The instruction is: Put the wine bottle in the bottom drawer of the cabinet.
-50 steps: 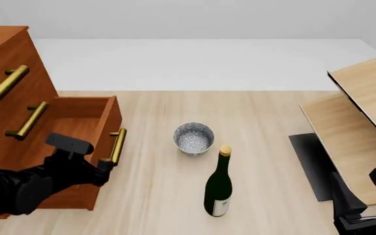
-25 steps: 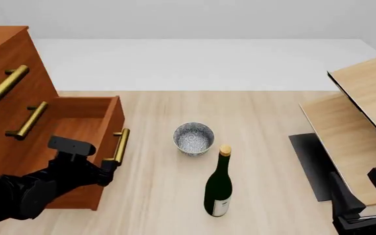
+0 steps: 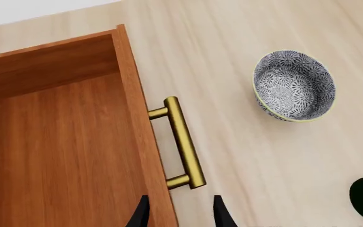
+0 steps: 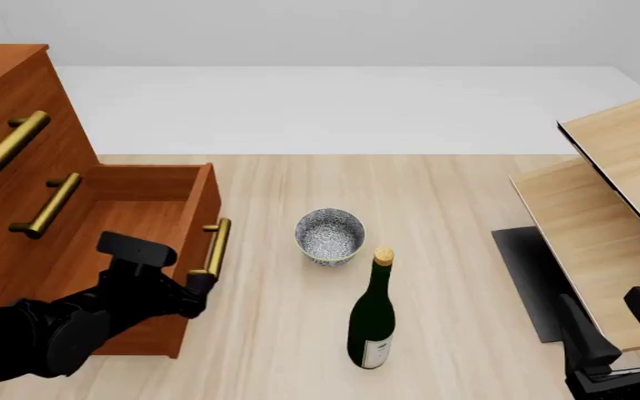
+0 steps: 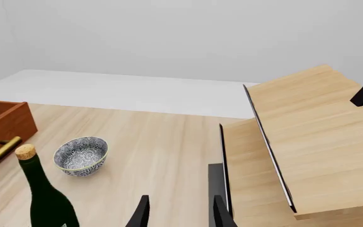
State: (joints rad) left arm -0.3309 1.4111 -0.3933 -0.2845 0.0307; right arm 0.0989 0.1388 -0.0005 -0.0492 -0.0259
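The wine bottle (image 4: 372,321) stands upright on the table, dark green with a cork top, and nothing holds it. It also shows in the right wrist view (image 5: 39,191). The cabinet (image 4: 9,125) stands at the left. Its bottom drawer (image 4: 131,208) is pulled out and shows a bare inside (image 3: 55,151). My left gripper (image 4: 194,282) is at the near end of the drawer's brass handle (image 3: 183,142). Its open fingers straddle the drawer front and the handle end (image 3: 179,201). My right gripper (image 4: 615,323) hovers open at the near right, empty (image 5: 178,208).
A speckled grey bowl (image 4: 330,235) sits just behind the bottle and to the right of the drawer front. Pale wood furniture (image 4: 620,192) slants along the right side. A dark slab (image 4: 526,279) lies at its foot.
The bottom drawer has slid farther out to the right, and my left gripper has moved with its handle. The bottle, the bowl and the right arm have stayed put.
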